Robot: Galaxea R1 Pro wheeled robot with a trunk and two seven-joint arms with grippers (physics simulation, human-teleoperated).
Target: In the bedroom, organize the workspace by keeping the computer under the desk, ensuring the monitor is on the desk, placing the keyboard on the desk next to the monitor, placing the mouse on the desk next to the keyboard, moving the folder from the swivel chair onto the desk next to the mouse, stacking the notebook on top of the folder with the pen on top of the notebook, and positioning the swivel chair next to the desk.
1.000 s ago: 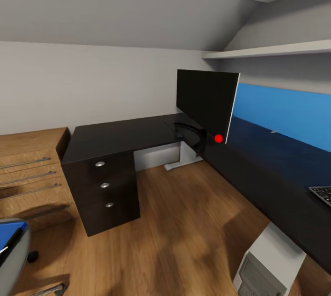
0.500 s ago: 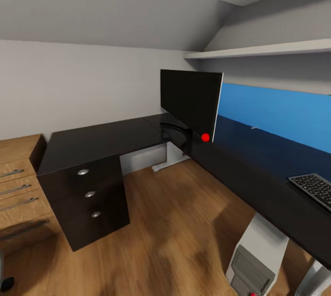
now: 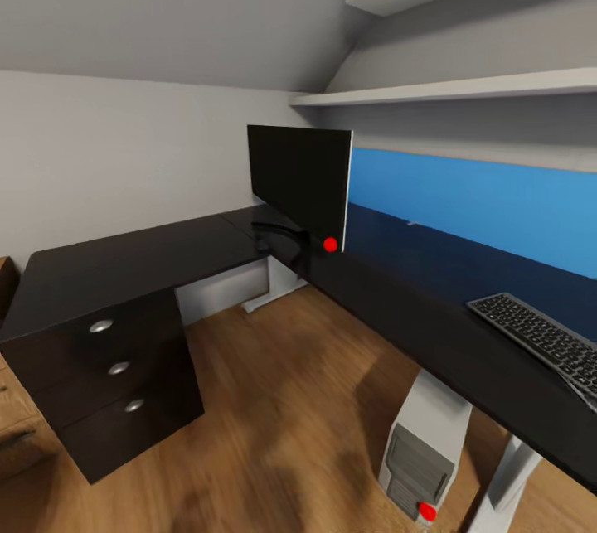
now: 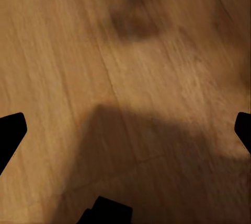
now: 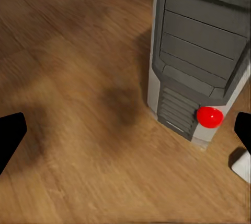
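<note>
Two things of the task stand on the desk (image 3: 149,255) in our head view: the monitor (image 3: 294,181) and the keyboard (image 3: 543,334). The desk is black and L-shaped, and its pedestal with three drawers (image 3: 112,371) and round silver knobs is at the near left. The monitor stands upright near the inner corner of the L, its black front toward the room, with a small red dot at its lower corner. The keyboard lies flat on the right wing of the desk, well apart from the monitor, and its far end runs out of the picture. Under this wing, on the wooden floor (image 3: 282,417), stands the computer (image 3: 423,450) — a grey-white tower with a red dot low on its front. Our right wrist view shows the same tower (image 5: 201,57) close by. On the wall above the desk we see a blue band (image 3: 489,201) and two white shelves (image 3: 464,89). The left fingers (image 4: 125,132) are spread wide over bare floor and hold nothing; the right fingers (image 5: 125,132) are spread wide too, also without anything between them.
</note>
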